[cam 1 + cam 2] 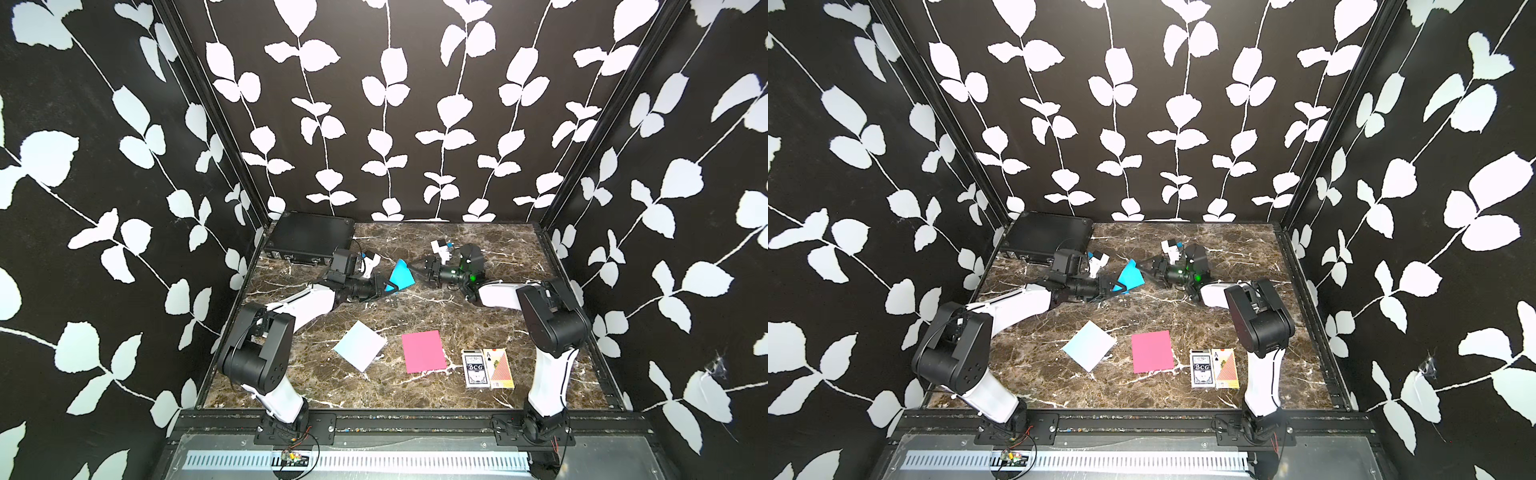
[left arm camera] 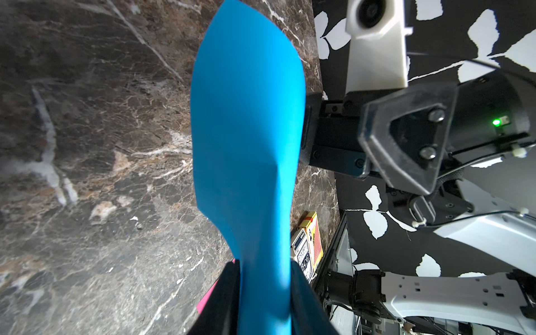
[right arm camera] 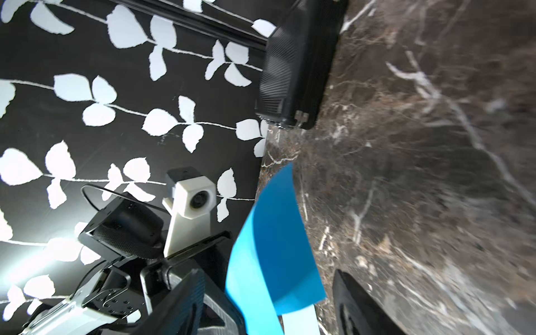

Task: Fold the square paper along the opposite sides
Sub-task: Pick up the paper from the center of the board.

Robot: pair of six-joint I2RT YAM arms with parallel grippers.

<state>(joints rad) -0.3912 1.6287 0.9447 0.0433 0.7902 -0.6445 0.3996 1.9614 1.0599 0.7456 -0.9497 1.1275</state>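
The left jaws are clenched on the blue paper (image 2: 246, 130): in the left wrist view the sheet runs out from between the two black fingers (image 2: 220, 301), pinched at one end. The right jaws are released. In the right wrist view their fingers (image 3: 185, 301) stand wide apart on either side of the sheet's near edge, and neither is seen pressing it. In the left wrist view one right finger sits just beside the paper's edge; whether it touches cannot be told.

The blue paper (image 1: 402, 276) is bowed and stands up off the worktop (image 1: 374, 395) in its far half, near the 12 o'clock side, between the two arms. In both top views the left jaws meet it at its 8 o'clock corner and the right jaws at its 3 o'clock side. The left arm (image 1: 307, 303) reaches in from 8 o'clock and the right arm (image 1: 498, 295) from 4 o'clock.

A black case (image 1: 309, 239) lies at the worktop's 11 o'clock corner, behind the left arm. Nearer the front, well apart from the held sheet, a pale sheet (image 1: 360, 345) lies flat at 7 o'clock of it, turned like a diamond. A pink sheet (image 1: 424, 351) lies at 6 o'clock. Two card packs (image 1: 487, 368) sit side by side and touching at 5 o'clock.
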